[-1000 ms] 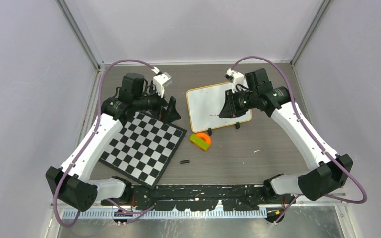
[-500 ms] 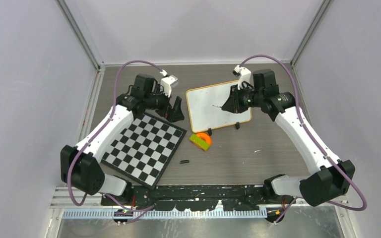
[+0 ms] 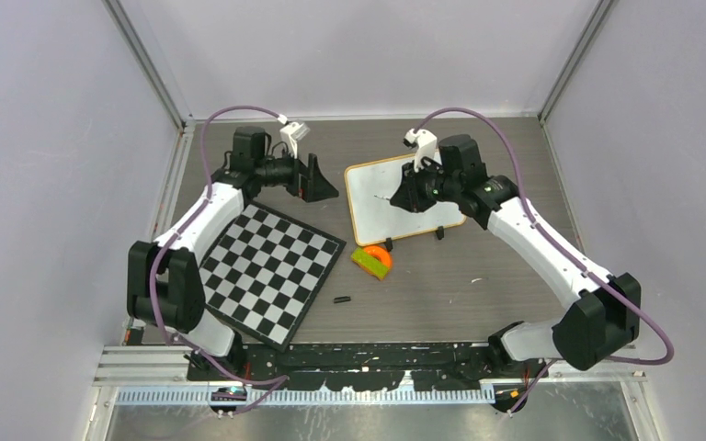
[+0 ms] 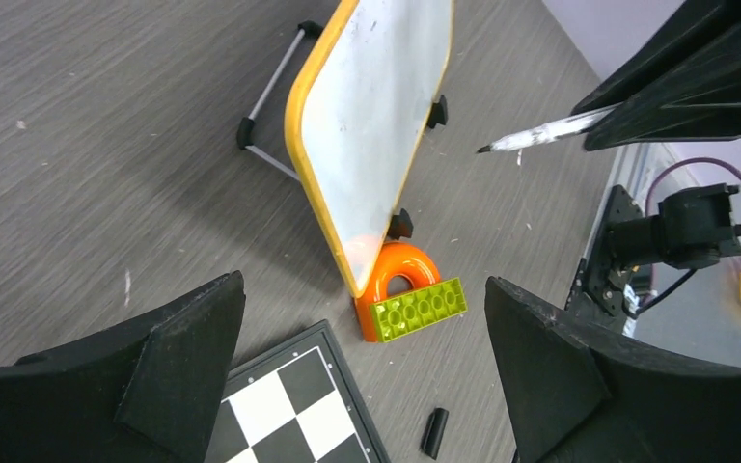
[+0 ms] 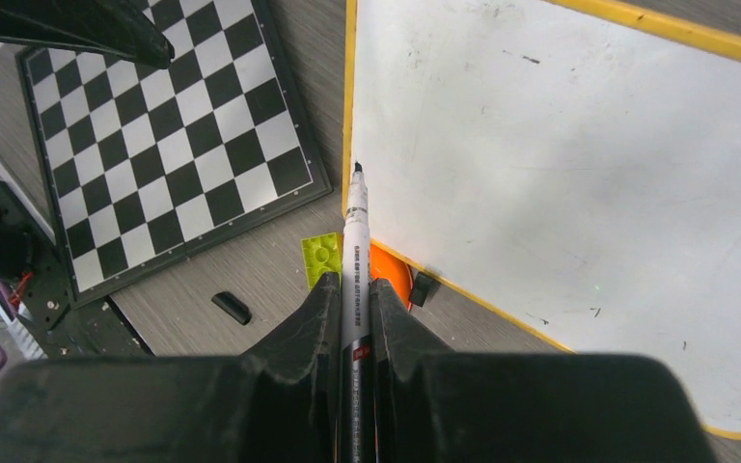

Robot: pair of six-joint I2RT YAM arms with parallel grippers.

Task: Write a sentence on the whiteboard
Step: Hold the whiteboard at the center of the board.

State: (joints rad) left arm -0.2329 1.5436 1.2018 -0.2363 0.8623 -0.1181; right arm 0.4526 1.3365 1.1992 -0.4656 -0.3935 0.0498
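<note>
Whiteboard (image 3: pixel 377 209) sat propped beyond the chequered board (image 3: pixel 267 273) and the orange ring (image 3: pixel 379 250) at its near corner. I saw my right gripper (image 3: pixel 404 197) pinching a marker (image 5: pixel 355 231) by its face, my left gripper (image 3: pixel 322 186) wide open, empty.

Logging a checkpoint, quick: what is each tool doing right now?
Left tool: open, holding nothing.
Right tool: shut on the marker.

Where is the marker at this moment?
The marker sits right of centre in the top view, clamped in the right gripper; the right wrist view shows its tip by the whiteboard's left edge, near the chequered board.
</note>
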